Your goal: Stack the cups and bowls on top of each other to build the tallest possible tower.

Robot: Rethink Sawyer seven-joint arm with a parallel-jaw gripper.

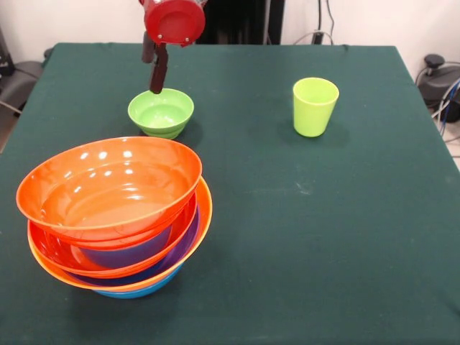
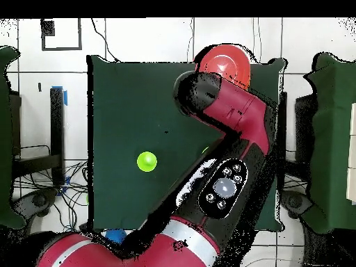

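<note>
Front view: green-covered surface. The tower of nested bowls stands at the near left corner. The top bowl, big and orange, sits tilted, its rim higher on the right. Below it show a red-orange rim, a slice of a blue bowl's wall, a purple band, a second big orange rim and a blue base touching the surface. How many bowls are nested inside cannot be counted; only edges show.

The small lime-green bowl rests alone on the surface behind the tower, upright and apart from it. The lime-green cup stands upright well to the right of it, mouth up, nothing inside that can be seen.

The arm comes in at the top edge, cut off by the frame. A red round disc faces the camera. The hand hangs below it as a dark finger pointing down. A second finger shows behind it; the hand is open, but whether it touches the rim of the small green bowl is unclear.

Overhead view: the red and black arm covers less than half of the surface. The cup shows as a green circle on bare cloth. The tower shows only as an orange-red curve past the arm's elbow. The small green bowl is nearly all hidden under the arm.
</note>
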